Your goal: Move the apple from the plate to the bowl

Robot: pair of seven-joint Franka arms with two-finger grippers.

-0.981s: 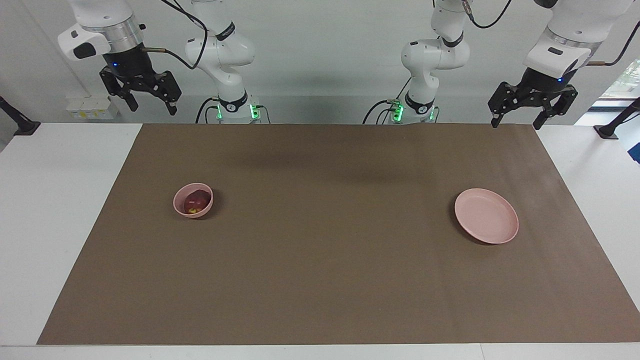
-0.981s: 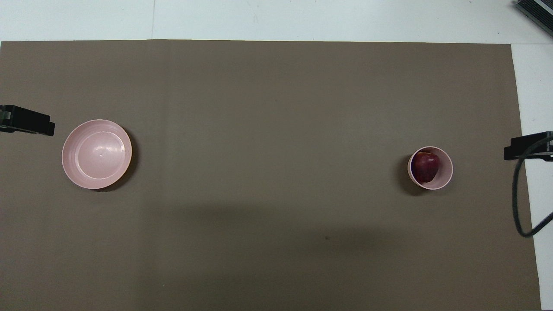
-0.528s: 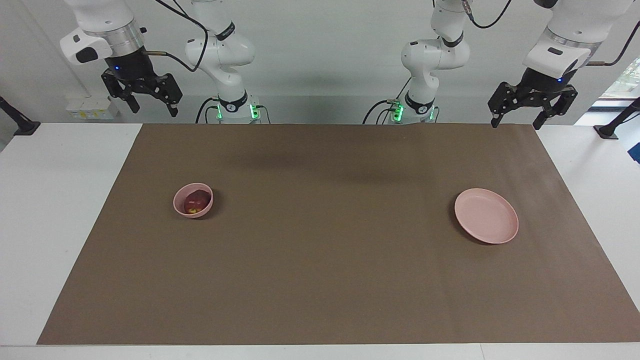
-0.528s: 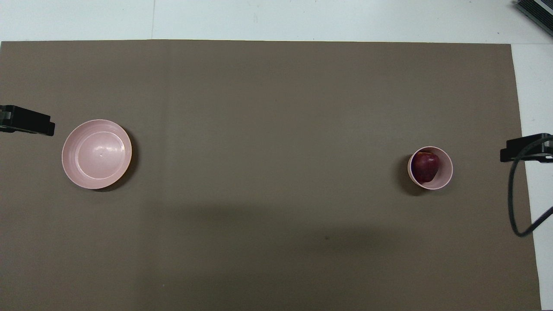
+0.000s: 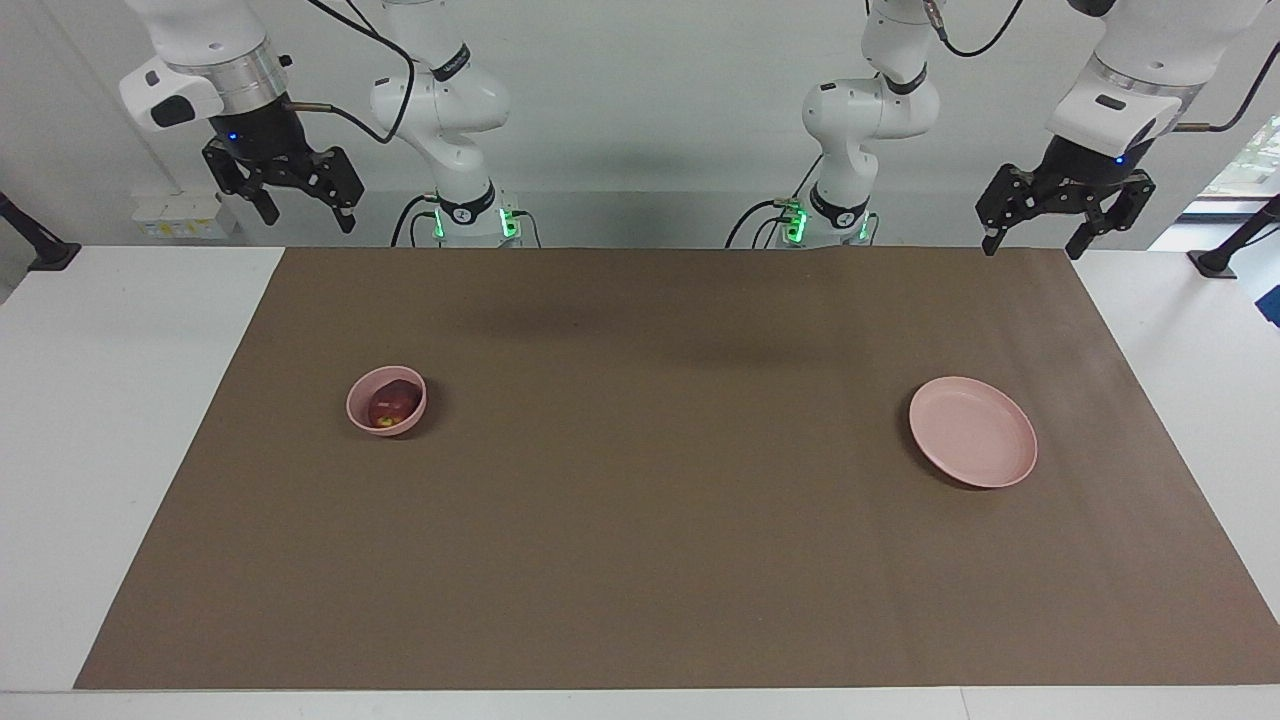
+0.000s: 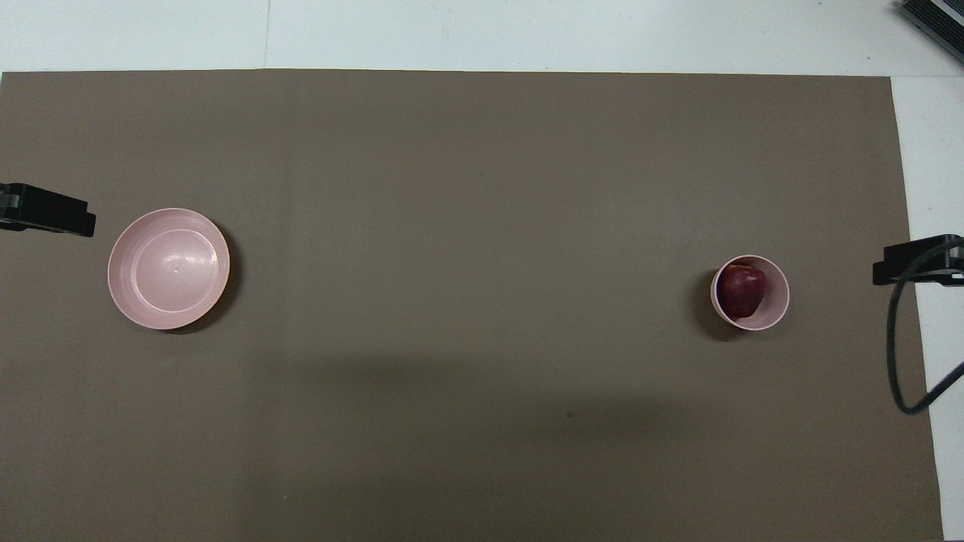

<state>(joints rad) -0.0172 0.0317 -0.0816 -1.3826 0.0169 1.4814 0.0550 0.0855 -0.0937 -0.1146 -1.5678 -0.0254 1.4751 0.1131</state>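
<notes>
The dark red apple (image 5: 391,403) (image 6: 743,290) lies inside the small deep pink bowl (image 5: 363,412) (image 6: 778,311), toward the right arm's end of the table. The wide pink plate (image 5: 972,431) (image 6: 168,269) stands bare toward the left arm's end. My right gripper (image 5: 306,214) is open and empty, raised high over the right arm's end of the mat, near the bowl but well above it. My left gripper (image 5: 1034,243) is open and empty, raised high over the left arm's end of the mat, near the plate but well above it. Only a dark tip of each gripper shows in the overhead view.
A brown mat (image 5: 660,520) covers most of the white table (image 5: 90,420). A black cable (image 6: 900,354) loops by the right arm's end of the mat. A dark device (image 6: 934,19) sits at the table's corner farthest from the robots.
The right gripper has hardly moved. The left arm, apple, bowl and plate have not moved.
</notes>
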